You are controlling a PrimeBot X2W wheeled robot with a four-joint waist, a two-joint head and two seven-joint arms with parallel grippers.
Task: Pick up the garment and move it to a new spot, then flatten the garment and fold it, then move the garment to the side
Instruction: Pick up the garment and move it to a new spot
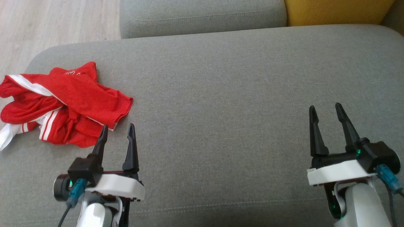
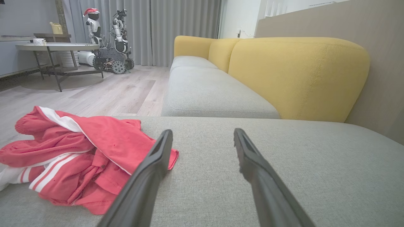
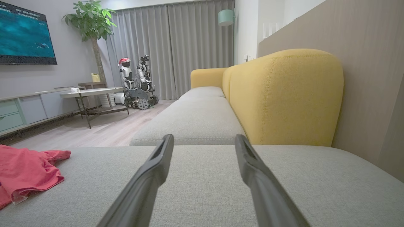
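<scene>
A crumpled red garment [image 1: 60, 104] with white stripes lies bunched at the left end of the grey sofa seat [image 1: 221, 94]. It also lies at the lower left in the left wrist view, garment [image 2: 79, 154], and at the far left in the right wrist view, garment [image 3: 25, 173]. My left gripper [image 1: 117, 130] hovers just beside the garment's near right hem, open and empty, its left fingertip close to the cloth. Far to the right, my right gripper [image 1: 325, 110] is open over bare cushion with nothing between its fingers.
A second grey seat cushion [image 1: 202, 15] adjoins at the back, with a yellow backrest [image 1: 337, 11] to the right. Wooden floor [image 1: 47, 25] lies past the seat's left edge. In the left wrist view a table [image 2: 56, 47] and parked robots [image 2: 109, 37] stand far off.
</scene>
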